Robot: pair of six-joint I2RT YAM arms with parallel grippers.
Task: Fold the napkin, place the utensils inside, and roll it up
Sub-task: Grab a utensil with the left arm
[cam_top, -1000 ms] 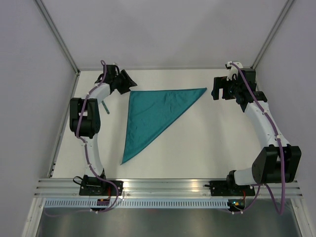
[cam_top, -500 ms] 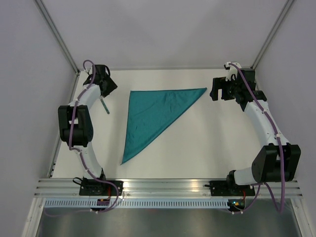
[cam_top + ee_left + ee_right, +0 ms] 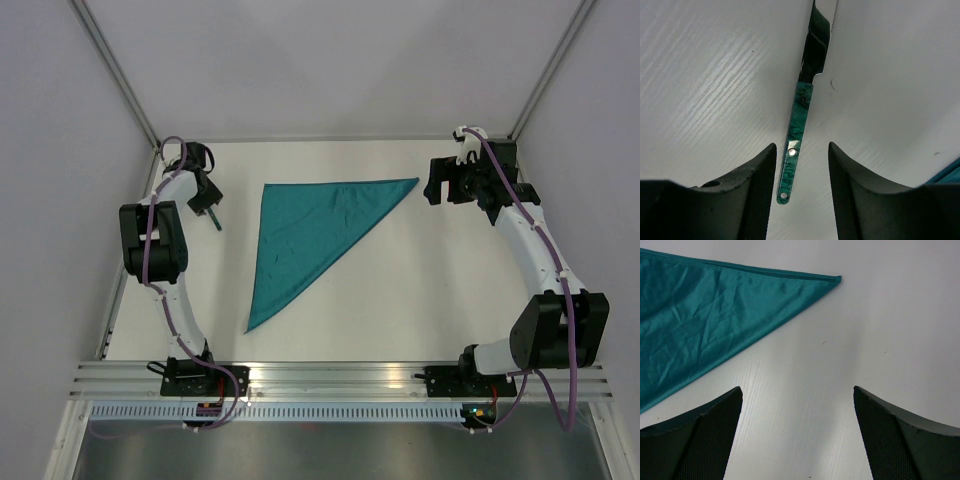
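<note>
The teal napkin (image 3: pixel 305 235) lies flat, folded into a triangle, with points at the far left, far right and near left. One utensil shows: a knife (image 3: pixel 799 135) with a green marbled handle and a silvery serrated blade. It lies on the table left of the napkin (image 3: pixel 214 222). My left gripper (image 3: pixel 207 200) is open just above it; the fingers (image 3: pixel 755 185) straddle the handle end without touching it. My right gripper (image 3: pixel 437 188) is open and empty, just right of the napkin's far right corner (image 3: pixel 832 279).
White walls and metal frame posts close in the table at the left, right and back. The left arm's elbow (image 3: pixel 150 240) stands near the left edge. A sliver of napkin edge (image 3: pixel 952 172) shows at the right of the left wrist view.
My left gripper has swung left, away from the napkin's far left corner, and now sits over the knife. The right arm and the napkin have not moved.
</note>
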